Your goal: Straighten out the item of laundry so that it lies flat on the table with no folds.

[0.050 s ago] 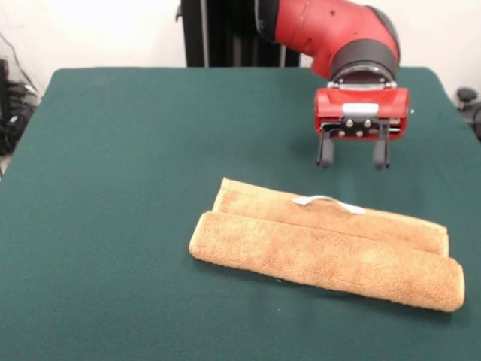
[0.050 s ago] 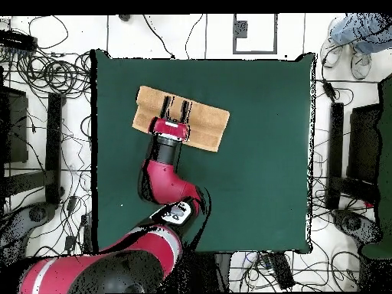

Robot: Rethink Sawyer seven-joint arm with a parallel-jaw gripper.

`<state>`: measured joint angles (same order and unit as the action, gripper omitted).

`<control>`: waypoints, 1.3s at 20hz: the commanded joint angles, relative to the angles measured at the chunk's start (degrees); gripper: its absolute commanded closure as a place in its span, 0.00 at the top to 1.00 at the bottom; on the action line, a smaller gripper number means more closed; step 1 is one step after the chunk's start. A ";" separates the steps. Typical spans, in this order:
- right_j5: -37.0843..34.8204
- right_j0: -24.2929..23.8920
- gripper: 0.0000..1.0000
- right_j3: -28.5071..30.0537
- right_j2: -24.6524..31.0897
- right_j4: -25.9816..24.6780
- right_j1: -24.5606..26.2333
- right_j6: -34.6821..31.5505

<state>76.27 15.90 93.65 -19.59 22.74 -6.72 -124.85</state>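
Note:
The item of laundry is an orange-tan towel (image 1: pixel 323 244) folded into a long thick strip, with a rolled fold along its near edge and a small white tag (image 1: pixel 327 201) on its far edge. It lies on the dark green table (image 1: pixel 120 188). My gripper (image 1: pixel 354 161) is held open and nearly level, high over the towel, above the tag, holding nothing. From overhead, the towel (image 2: pixel 203 122) sits toward the table's upper left, and the gripper (image 2: pixel 177 109) stands over its middle.
The green table (image 2: pixel 260 176) spreads wide to the right of and below the towel in the overhead view. Cables and equipment crowd the floor around it. A person's leg (image 2: pixel 360 29) shows at the top right corner, off the table.

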 commanded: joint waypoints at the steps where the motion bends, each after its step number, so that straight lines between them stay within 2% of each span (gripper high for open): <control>1: -20.52 -3.22 1.00 -4.52 8.00 -9.65 -0.01 -7.14; 5: -29.83 -7.86 1.00 -8.28 13.24 -22.72 -0.61 -12.30; 10: -32.91 -11.15 1.00 -11.60 17.79 -32.68 -0.25 -13.60; 13: -38.33 -14.35 1.00 -14.03 22.35 -42.12 -0.91 -14.32; 16: -42.27 -17.04 1.00 -14.16 25.92 -47.99 -2.44 -14.23; 19: -46.01 -18.39 1.00 -13.53 27.68 -49.66 -3.86 -12.25; 23: -42.05 -14.76 1.00 -11.83 22.06 -42.07 -4.57 -6.91; 26: -41.91 -14.56 1.00 -11.49 21.70 -41.46 -4.43 -6.52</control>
<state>40.33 -1.89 83.92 -4.10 -21.26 -11.90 -124.85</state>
